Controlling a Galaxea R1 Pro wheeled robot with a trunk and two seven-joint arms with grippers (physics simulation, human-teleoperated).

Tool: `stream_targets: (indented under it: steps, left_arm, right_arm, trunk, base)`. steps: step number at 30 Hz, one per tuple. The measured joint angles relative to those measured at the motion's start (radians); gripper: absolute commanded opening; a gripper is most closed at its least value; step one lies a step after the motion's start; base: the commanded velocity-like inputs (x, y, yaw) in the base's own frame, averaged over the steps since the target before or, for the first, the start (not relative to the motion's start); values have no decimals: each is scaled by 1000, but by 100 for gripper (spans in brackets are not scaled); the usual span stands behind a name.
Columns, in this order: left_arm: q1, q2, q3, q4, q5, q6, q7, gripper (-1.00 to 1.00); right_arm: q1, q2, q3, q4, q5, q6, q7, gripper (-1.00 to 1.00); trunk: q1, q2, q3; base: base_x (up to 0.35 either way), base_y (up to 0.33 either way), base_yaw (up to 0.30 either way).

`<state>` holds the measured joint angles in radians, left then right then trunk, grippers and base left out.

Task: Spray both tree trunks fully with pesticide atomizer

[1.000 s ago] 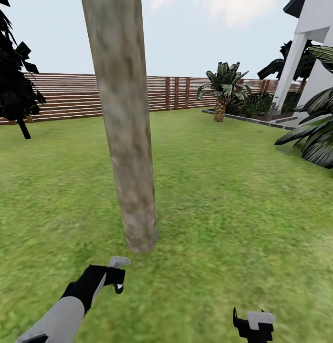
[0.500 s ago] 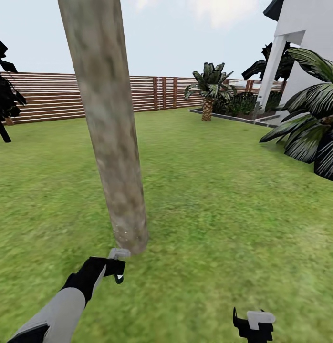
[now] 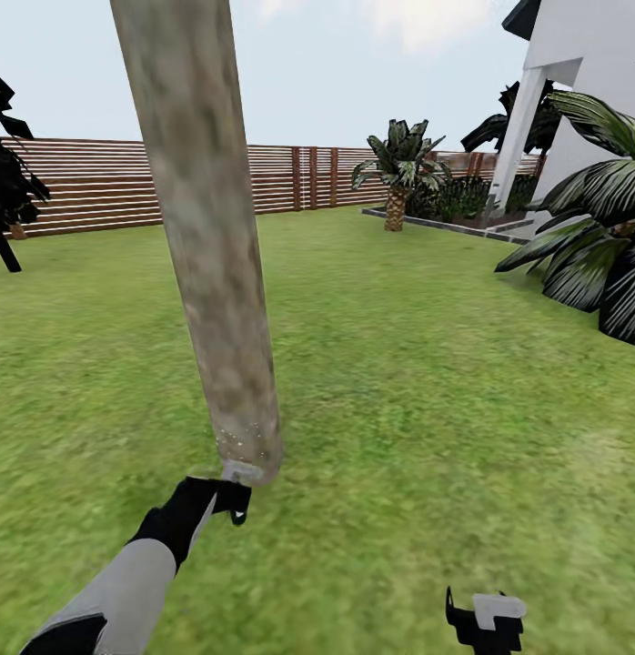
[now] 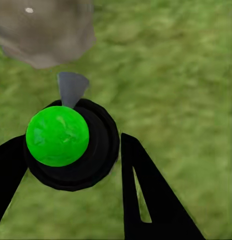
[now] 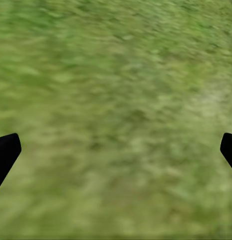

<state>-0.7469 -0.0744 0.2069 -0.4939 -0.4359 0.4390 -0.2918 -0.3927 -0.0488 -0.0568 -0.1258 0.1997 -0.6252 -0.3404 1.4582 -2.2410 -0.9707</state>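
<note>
Garden lawn (image 3: pixel 427 382), slat fence (image 3: pixel 90 186) behind. Tree trunk (image 3: pixel 204 236): mottled grey-brown, leaning, with white pesticide specks (image 3: pixel 234 438) only near its base. Left gripper (image 4: pixel 71 165) fingers clamp the atomizer (image 4: pixel 66 137), green-topped, grey nozzle just beside the trunk foot. Right gripper (image 5: pixel 116 145) fingers wide apart, empty over grass. Judgement: raise the nozzle gradually, keeping it aimed at bark, then circle round.
</note>
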Motion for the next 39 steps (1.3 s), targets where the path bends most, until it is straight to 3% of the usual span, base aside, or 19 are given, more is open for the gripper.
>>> stream_targets:
  steps: [2, 4, 7, 8, 12, 14, 16, 18, 23, 25, 27, 28, 29, 32, 35, 37, 38, 39]
  left_arm:
    - [-8, 10, -1, -4, -2, 6, 0, -100]
    - [-16, 97, 2, -62, -5, 17, -2, -100]
    - [-10, 138, 0, -106, 0, 51, -4, -100]
    - [-9, 141, -6, -124, 3, 64, -4, -100]
    - [-8, 98, -19, -143, 8, 73, -5, -100]
    - [-10, 57, -24, -162, 9, 74, -6, -100]
    - [-13, 41, -25, -181, 5, 75, -6, -100]
    - [-17, 54, -19, -214, 0, 85, -18, -100]
    - [-21, 158, -19, -293, -4, 178, -145, -100]
    - [-21, 159, -23, -299, 3, 198, -160, -100]
    - [-21, 130, -31, -301, 8, 205, -164, -100]
    - [-22, 92, -56, -302, 0, 206, -165, -100]
    - [-23, 63, -77, -303, 14, 214, -166, -100]
    - [-28, 50, -97, -345, -1, 267, -167, -100]
    - [-30, 93, -90, -429, -9, 318, -168, -100]
    - [-30, 164, -88, -449, -13, 324, -175, -100]
    - [-31, 190, -89, -452, -7, 327, -190, -100]
    - [-30, 201, -90, -453, -2, 330, -203, -100]
  right_arm:
    - [0, -1, 0, 0, 0, 0, 0, 100]
    - [0, -3, 0, 0, 0, 0, 0, 100]
    - [0, -3, 0, 0, 0, 0, 0, 100]
    - [0, -2, 0, 0, 1, 0, 0, 100]
    - [0, -2, 1, 0, 1, 0, 0, 100]
    - [0, -2, 1, 1, 1, -1, 0, 100]
    - [0, -2, 1, 1, 1, -1, 0, 100]
    - [0, -2, 2, 1, 1, 0, 0, 100]
    - [0, -2, 2, 2, 1, 0, 0, 100]
    - [0, -1, 1, 2, 1, 0, 1, 100]
    - [0, -1, 1, 2, 1, 0, 0, 100]
    - [0, -2, 1, 2, 1, 0, 1, 100]
    - [0, -2, 1, 2, 1, 0, 1, 100]
    - [0, -2, 1, 2, 1, 0, 0, 100]
    - [0, -2, 1, 2, 1, 0, 0, 100]
    - [0, -2, 1, 2, 1, 0, 0, 100]
    - [0, -2, 1, 2, 1, 0, 0, 100]
    - [0, -2, 1, 2, 1, 0, 0, 100]
  trunk:
    - [0, 0, 0]
    - [0, 0, 0]
    - [0, 0, 0]
    - [0, 0, 0]
    - [0, 0, 0]
    - [0, 0, 0]
    - [0, 0, 0]
    - [0, 0, 0]
    - [0, 0, 0]
    - [0, 0, 0]
    - [0, 0, 0]
    - [0, 0, 0]
    - [0, 0, 0]
    - [0, 0, 0]
    - [0, 0, 0]
    - [0, 0, 0]
    - [0, 0, 0]
    - [0, 0, 0]
  base:
    - [0, 0, 0]
    - [0, 0, 0]
    - [0, 0, 0]
    - [0, 0, 0]
    - [-99, 0, 0]
    - [-293, 0, 0]
    - [-91, 0, 0]
    - [-19, 0, 0]
    - [-4, 0, 0]
    - [0, 0, 0]
    - [0, 0, 0]
    - [0, 0, 0]
    - [0, 0, 0]
    - [0, 0, 0]
    - [0, 0, 0]
    - [0, 0, 0]
    - [0, 0, 0]
    - [0, 0, 0]
